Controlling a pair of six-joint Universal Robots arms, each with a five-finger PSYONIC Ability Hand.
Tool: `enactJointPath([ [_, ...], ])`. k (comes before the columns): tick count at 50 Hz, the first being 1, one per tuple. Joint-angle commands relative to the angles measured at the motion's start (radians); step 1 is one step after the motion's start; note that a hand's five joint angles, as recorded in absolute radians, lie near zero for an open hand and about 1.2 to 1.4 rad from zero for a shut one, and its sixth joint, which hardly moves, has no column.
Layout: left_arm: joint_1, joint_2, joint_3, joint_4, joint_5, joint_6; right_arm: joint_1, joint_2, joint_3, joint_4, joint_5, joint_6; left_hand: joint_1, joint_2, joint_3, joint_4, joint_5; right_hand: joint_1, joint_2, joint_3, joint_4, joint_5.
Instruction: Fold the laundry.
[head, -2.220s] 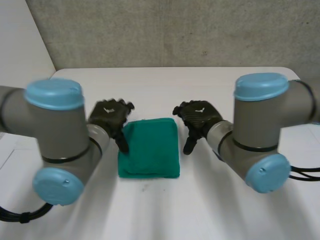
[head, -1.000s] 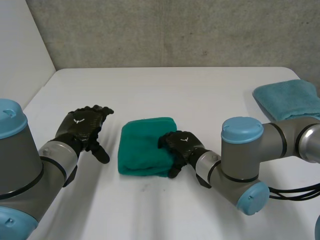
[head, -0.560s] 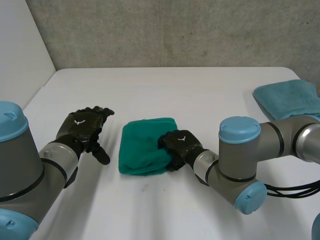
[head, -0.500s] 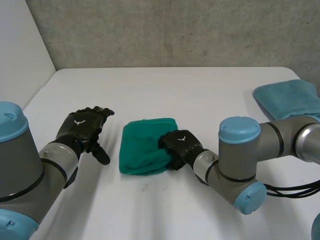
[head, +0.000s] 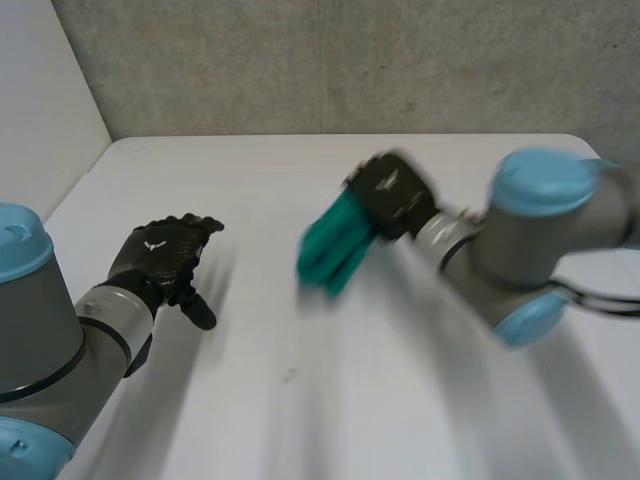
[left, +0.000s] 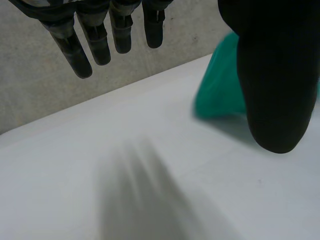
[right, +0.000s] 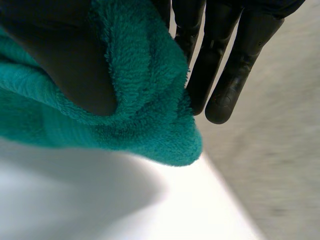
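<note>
Holding the green towel (head: 335, 245) above the counter (head: 300, 420), right hand (head: 390, 195) pinches it thumb-to-fingers; advice: keep pinch firm, layers together; left hand (head: 160, 255) idle, fingers relaxed.

The white table (head: 300, 180), backed by a grey wall (head: 350, 60) at 12 o'clock, carries a dark speck (head: 288, 376) toward 6 o'clock.

L hand (left: 272, 75) fingers straight, green cloth (left: 217, 95) behind thumb, white table (left: 100, 175)
</note>
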Motion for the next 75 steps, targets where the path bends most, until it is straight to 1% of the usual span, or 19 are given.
enactJointPath([
  [1,0.009,-0.001,-0.011,0.001,0.0,-0.001,-0.311,-0.081,-0.139,-0.012,-0.142,-0.003,0.02,0.007,0.0,0.008,-0.012,0.548,0.266,0.287,0.208,0.302],
  [6,0.009,-0.001,-0.014,0.005,-0.002,-0.001,-0.582,-0.003,-0.288,-0.018,-0.278,0.153,0.02,0.007,0.0,0.008,-0.012,0.548,0.266,0.287,0.208,0.302],
  [10,0.009,-0.001,-0.019,0.011,-0.002,-0.001,-0.721,0.129,-0.389,-0.011,-0.369,0.255,0.02,0.007,0.0,0.008,-0.012,0.548,0.266,0.287,0.208,0.302],
  [14,0.006,-0.001,-0.019,0.012,-0.003,-0.001,-0.808,0.27,-0.469,0.005,-0.444,0.272,0.02,0.007,0.0,0.008,-0.012,0.548,0.266,0.287,0.208,0.302],
  [22,-0.003,-0.006,-0.019,0.017,-0.008,-0.002,-0.89,0.46,-0.564,0.044,-0.535,0.272,0.023,0.01,0.003,0.011,-0.009,0.548,0.266,0.287,0.208,0.302],
  [30,-0.005,-0.007,-0.02,0.02,-0.008,-0.002,-0.894,0.481,-0.581,0.035,-0.53,0.272,0.023,0.01,0.003,0.011,-0.009,0.548,0.266,0.287,0.208,0.302],
  [32,-0.005,-0.007,-0.02,0.02,-0.008,-0.004,-0.893,0.471,-0.581,0.035,-0.53,0.272,0.023,0.01,0.003,0.011,-0.009,0.38,0.098,0.119,0.04,0.134],
  [33,-0.005,-0.007,-0.02,0.02,-0.008,-0.003,-0.893,0.456,-0.58,0.037,-0.527,0.272,0.023,0.01,0.003,0.011,-0.009,0.009,-0.272,-0.252,-0.33,-0.236],
  [36,-0.005,-0.007,-0.02,0.02,-0.008,-0.002,-0.893,0.436,-0.575,0.041,-0.524,0.272,0.023,0.01,0.003,0.011,-0.009,-0.674,-0.955,-0.935,-1.014,-0.92],
  [40,-0.005,-0.007,-0.02,0.02,-0.008,-0.002,-0.894,0.392,-0.567,0.044,-0.489,0.272,0.023,0.01,0.003,0.011,-0.009,-0.674,-0.955,-0.935,-1.014,-0.92],
  [45,-0.005,-0.006,-0.022,0.018,-0.008,-0.002,-0.908,0.314,-0.54,0.051,-0.359,0.246,0.023,0.01,0.003,0.011,-0.009,-0.674,-0.955,-0.935,-1.014,-0.92],
  [49,-0.005,-0.004,-0.022,0.018,-0.008,-0.002,-0.916,0.237,-0.505,0.066,-0.291,0.209,0.023,0.01,0.003,0.011,-0.009,-0.674,-0.955,-0.935,-1.014,-0.92],
  [60,-0.008,0.001,-0.02,0.018,-0.006,-0.002,-0.908,0.065,-0.498,0.205,-0.204,0.186,0.023,0.01,0.003,0.011,-0.009,-0.674,-0.955,-0.935,-1.014,-0.92],
  [64,-0.006,0.007,-0.02,0.018,-0.008,-0.002,-0.901,0.024,-0.517,0.279,-0.139,0.195,0.023,0.01,0.003,0.011,-0.009,-0.674,-0.955,-0.935,-1.014,-0.92],
  [65,-0.006,0.011,-0.017,0.018,-0.008,-0.002,-0.878,0.005,-0.524,0.31,-0.085,0.201,0.023,0.01,0.003,0.011,-0.009,-0.674,-0.955,-0.935,-1.014,-0.92],
  [67,-0.006,0.014,-0.011,0.018,-0.008,-0.001,-0.832,-0.015,-0.532,0.34,-0.031,0.215,0.023,0.01,0.003,0.011,-0.009,-0.674,-0.955,-0.935,-1.014,-0.92],
  [68,-0.006,0.019,-0.006,0.018,-0.006,-0.001,-0.772,-0.035,-0.54,0.362,0.015,0.23,0.02,0.007,0.0,0.008,-0.012,-0.674,-0.955,-0.935,-1.014,-0.92],
  [72,-0.006,0.06,0.027,0.018,-0.005,-0.001,-0.623,-0.085,-0.534,0.397,0.097,0.264,0.014,0.001,-0.005,0.003,-0.018,-0.674,-0.955,-0.935,-1.014,-0.92],
  [75,-0.008,0.086,0.073,0.017,-0.005,0.001,-0.537,-0.115,-0.515,0.414,0.128,0.298,0.005,-0.008,-0.014,-0.006,-0.026,-0.674,-0.955,-0.935,-1.014,-0.92],
])
